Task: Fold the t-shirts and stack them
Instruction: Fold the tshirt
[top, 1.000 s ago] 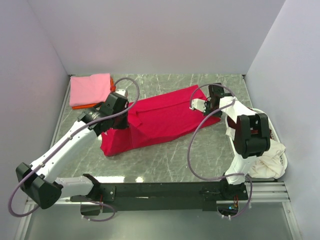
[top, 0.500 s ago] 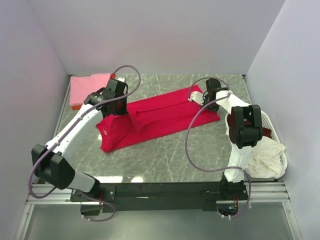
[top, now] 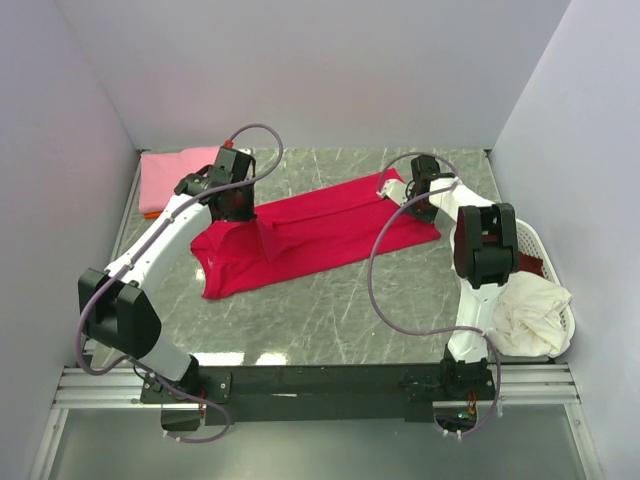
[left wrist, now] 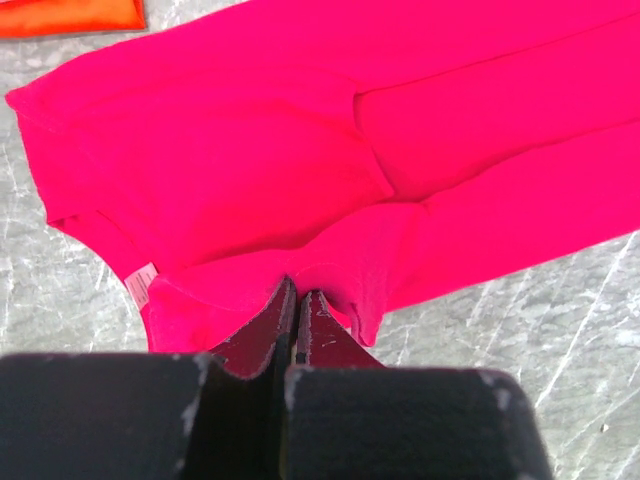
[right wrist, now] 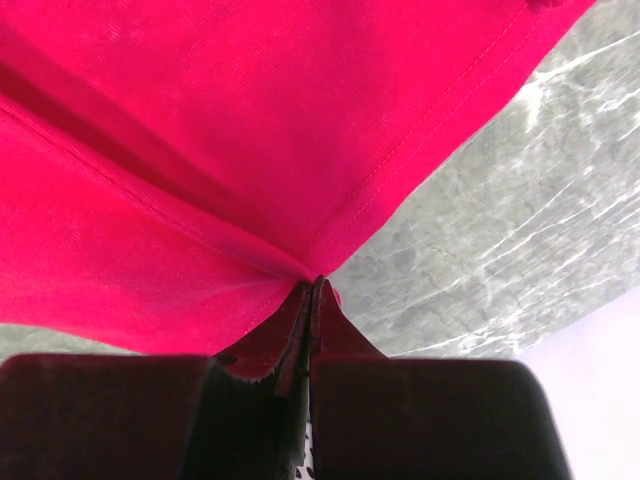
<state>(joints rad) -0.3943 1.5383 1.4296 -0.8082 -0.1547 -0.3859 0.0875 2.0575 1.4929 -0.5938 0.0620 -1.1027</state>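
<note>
**Crimson shirt still stretched out long between both arms**

Since a second ago both arms have reached toward the far side of the table, and the crimson t-shirt (top: 310, 232) is still a long band running from near left to far right across the grey marble table (top: 340, 310).

At the far left corner lies a folded pink t-shirt (top: 172, 170), with an orange t-shirt (left wrist: 70, 15) showing as a thin edge beneath it; the left arm partly covers this stack in the top view.

The left gripper (left wrist: 297, 300) stands over the left part of the crimson shirt, near its neck end. Its fingers are pressed together with a pinch of the red fabric caught between the tips. A small pale neck label (left wrist: 141, 282) shows just to the left of the pinch, and a folded flap of cloth lies beyond it.

The right gripper (right wrist: 312, 290) sits at the shirt's far right edge. Its fingers are likewise clamped tight on the hemmed edge, which rises to a point at the tips, with bare marble just to the right.

At the right edge of the table stands the white oval basket (top: 571, 322). It holds a crumpled cream garment (top: 528, 312) and, behind that, a bit of maroon cloth (top: 530, 267). The basket is very close to the crimson shirt.
</note>
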